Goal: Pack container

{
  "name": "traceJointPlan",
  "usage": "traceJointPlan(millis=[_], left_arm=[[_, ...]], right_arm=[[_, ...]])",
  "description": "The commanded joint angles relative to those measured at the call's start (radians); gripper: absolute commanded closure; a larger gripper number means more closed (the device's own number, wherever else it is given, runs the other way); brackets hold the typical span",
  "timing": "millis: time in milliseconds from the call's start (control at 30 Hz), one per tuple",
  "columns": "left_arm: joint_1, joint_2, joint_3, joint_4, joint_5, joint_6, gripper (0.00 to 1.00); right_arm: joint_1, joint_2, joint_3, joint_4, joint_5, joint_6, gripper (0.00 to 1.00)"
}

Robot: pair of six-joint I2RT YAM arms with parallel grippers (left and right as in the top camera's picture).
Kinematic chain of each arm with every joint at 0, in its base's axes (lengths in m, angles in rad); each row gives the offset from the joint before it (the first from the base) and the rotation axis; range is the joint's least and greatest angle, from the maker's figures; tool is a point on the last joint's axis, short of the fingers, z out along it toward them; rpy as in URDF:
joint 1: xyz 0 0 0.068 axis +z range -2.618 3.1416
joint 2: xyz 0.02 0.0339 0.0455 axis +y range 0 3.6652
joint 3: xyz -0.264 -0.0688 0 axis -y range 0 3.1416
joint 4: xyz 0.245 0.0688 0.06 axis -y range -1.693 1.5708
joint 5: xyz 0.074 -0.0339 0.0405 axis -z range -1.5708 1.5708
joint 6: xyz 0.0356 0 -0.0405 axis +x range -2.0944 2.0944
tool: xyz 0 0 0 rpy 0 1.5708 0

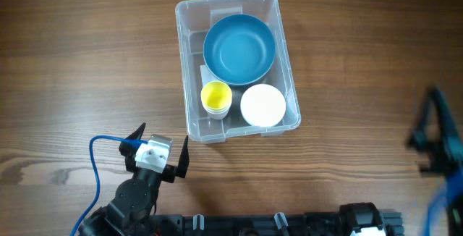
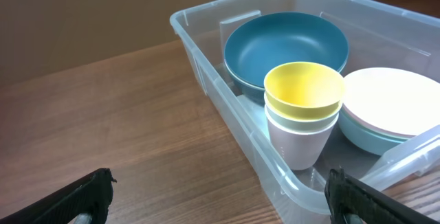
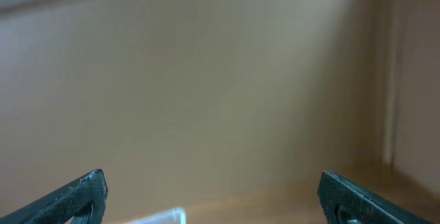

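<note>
Item: container (image 1: 189, 84), clear plastic bin, standing about mid-table (image 1: 72, 62), long side running near to far, upright, no lid in view

Contents, far end: a blue bowl (image 1: 239, 46), lying level, stacked on another bowl

Contents, near left corner: yellow cup (image 1: 215, 95), nested on top of two paler cups, the stack upright and just beside the near wall

Contents, near right corner: white bowl (image 1: 262, 105), resting in a pale teal one, touching or almost touching the cup stack

Loose stock: none seen on the table outside the bin in any view

Left gripper (image 1: 164, 133): near and left of the bin, apart from it, pointing toward its near left corner; jaws spread wide, nothing between them

Right gripper (image 3: 213, 176): at the far right edge of the table, well apart from the bin, blurred from above; its own camera shows the fingers wide apart and empty, facing a plain blurred surface

Status, as a judgement: packing looks complete or nearly so, every dish in view sitting inside; what is left, if anything, is a lid or further items that do not show here
</note>
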Motion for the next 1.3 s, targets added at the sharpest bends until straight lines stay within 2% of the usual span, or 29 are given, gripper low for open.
traceJointPlan(millis=[0,100,200,367,500,633,800,1033,1267], left_arm=[[-0.003,-0.008,-0.001,0.002,-0.003,0.019,0.0],[-0.003,-0.008,-0.001,0.002,-0.003,0.019,0.0],[-0.003,-0.008,-0.001,0.002,-0.003,0.019,0.0],[-0.003,-0.008,-0.001,0.002,-0.003,0.019,0.0],[-0.003,-0.008,-0.001,0.002,-0.003,0.019,0.0],[-0.003,-0.008,-0.001,0.002,-0.003,0.019,0.0],[-0.003,-0.008,-0.001,0.002,-0.003,0.019,0.0],[-0.003,-0.008,-0.001,0.002,-0.003,0.019,0.0],[-0.003,-0.008,-0.001,0.002,-0.003,0.019,0.0]], right_arm=[[0.0,-0.124,-0.005,-0.052,0.126,-0.025,0.0],[-0.005,-0.188,-0.043,-0.082,0.146,-0.025,0.0],[-0.033,-0.216,-0.151,-0.017,0.143,-0.023,0.0],[-0.112,-0.285,-0.522,0.378,0.014,-0.021,0.0],[-0.124,-0.368,-0.898,0.8,-0.095,0.015,0.0],[-0.126,-0.401,-1.096,0.967,-0.09,0.09,0.0],[-0.126,-0.438,-1.228,0.962,-0.089,0.114,0.0],[-0.126,-0.458,-1.286,0.904,-0.19,-0.095,0.0],[-0.126,-0.458,-1.288,0.735,-0.192,-0.13,0.0]])
